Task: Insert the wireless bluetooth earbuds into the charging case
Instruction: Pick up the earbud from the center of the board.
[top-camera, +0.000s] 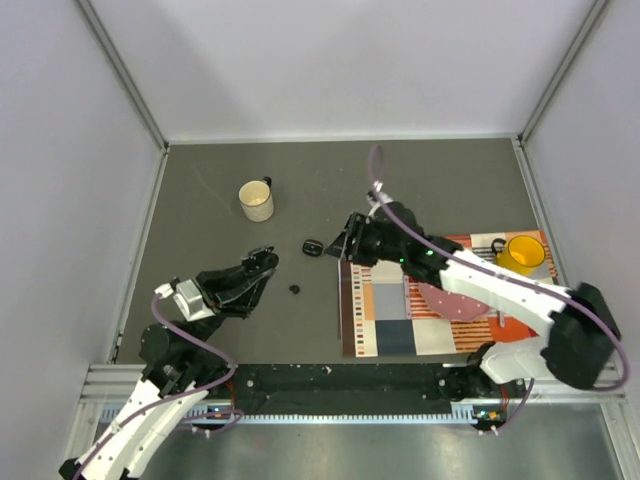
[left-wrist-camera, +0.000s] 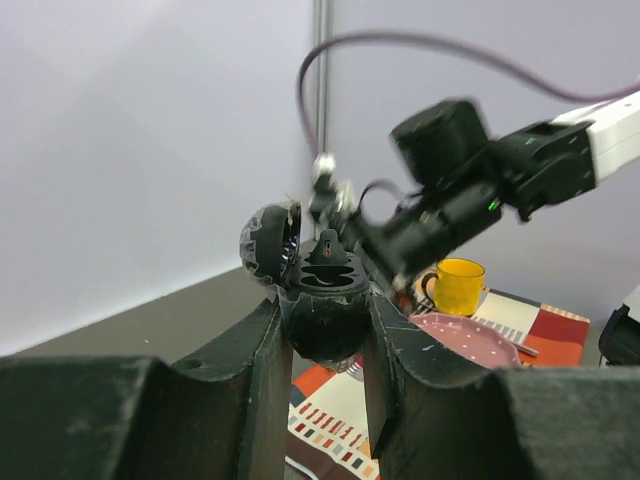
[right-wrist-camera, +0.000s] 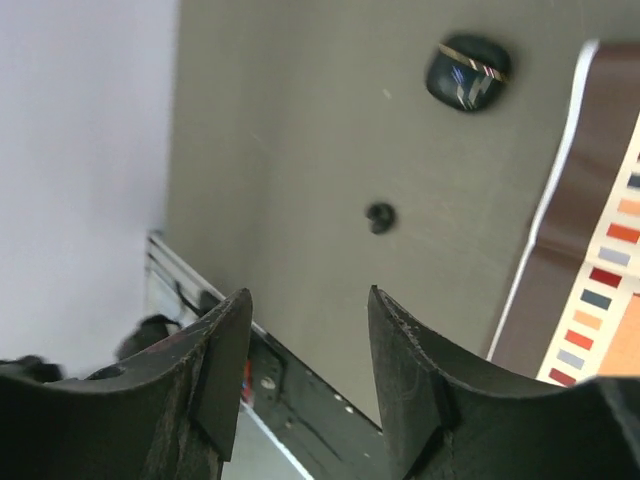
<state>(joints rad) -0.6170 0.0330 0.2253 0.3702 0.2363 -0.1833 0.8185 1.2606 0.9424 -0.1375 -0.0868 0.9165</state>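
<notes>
- Black and pea-sized, the loose earbud (top-camera: 296, 289) is lying on the grey table (top-camera: 200, 180), between my two grippers and just left of the striped placemat (top-camera: 380, 320).
- My left gripper (top-camera: 262, 266) is clamping the open charging case (left-wrist-camera: 325, 332) by its lower shell. The lid (left-wrist-camera: 266, 243) is swinging back to one side and the wells are facing up.
- A dark piece (left-wrist-camera: 328, 255) is standing up out of the case. I cannot tell whether it is an earbud, or whether it is fully seated.
- My right gripper (right-wrist-camera: 308, 300) is hovering over the table with its fingers apart and nothing between them. The loose earbud is sitting ahead of the fingertips, not inside the gap.
- A closed case (right-wrist-camera: 468, 73) is lying beyond the earbud. I am treating it as a target, not an obstacle.
- I am judging the step in hand to be the right-side pickup of the closed case.
- For a clean pickup, I am planning to centre the gap over the closed case before descending, since a piece this small and rounded is likely to roll or squirt out under an off-centre pinch.
- I am planning to close slowly and low, with the pads nearly touching the table.
- I am planning to hold the left grip level and motionless, so that the free well is presenting squarely for insertion.
</notes>
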